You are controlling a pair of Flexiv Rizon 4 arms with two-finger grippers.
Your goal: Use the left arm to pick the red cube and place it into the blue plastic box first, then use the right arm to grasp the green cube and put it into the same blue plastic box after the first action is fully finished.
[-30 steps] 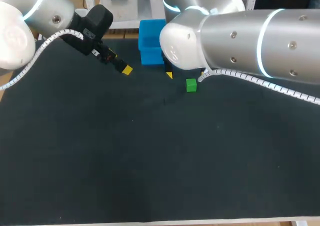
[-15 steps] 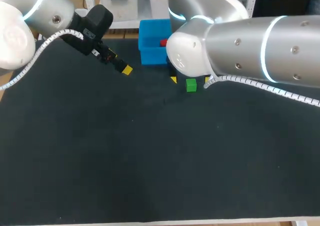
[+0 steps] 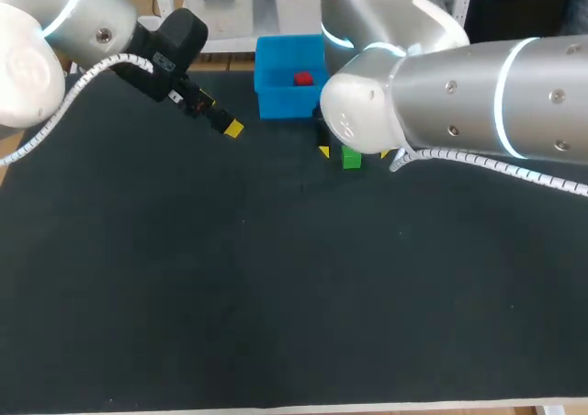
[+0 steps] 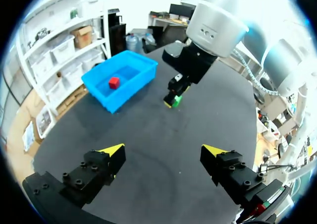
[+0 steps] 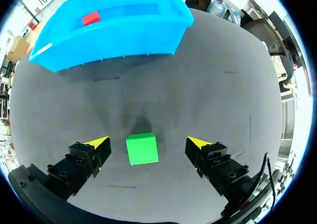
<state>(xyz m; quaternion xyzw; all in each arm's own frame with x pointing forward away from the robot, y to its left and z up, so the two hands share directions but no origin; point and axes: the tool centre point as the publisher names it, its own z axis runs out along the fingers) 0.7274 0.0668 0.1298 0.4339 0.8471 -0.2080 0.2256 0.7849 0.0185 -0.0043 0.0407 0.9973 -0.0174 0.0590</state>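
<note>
Surface: black table top, matte, seen from above and behind the robot.
Blue plastic box: open-topped, standing on the table at 12 o'clock in the head view, against the far edge.
Red cube: lying inside the blue plastic box on its floor, on the 3 o'clock side of the box's middle.
Green cube: flat on the table, outside the box, at about 5 o'clock from it and near. One face up, roughly square to the fingers.
Right gripper: low over the table, straddling the green cube. Fingers spread; the right wrist view shows a strip of bare table between each yellow tip and the cube, so nothing is gripped.
Right arm: comes in from 3 o'clock; its wrist covers most of the gripper in the head view, with the cube showing just under it.
Left gripper: at about 8 o'clock from the box, well apart from both cubes. Fingers released and wide, holding nothing, only table between them.
Left arm: enters from 10 o'clock.
</note>
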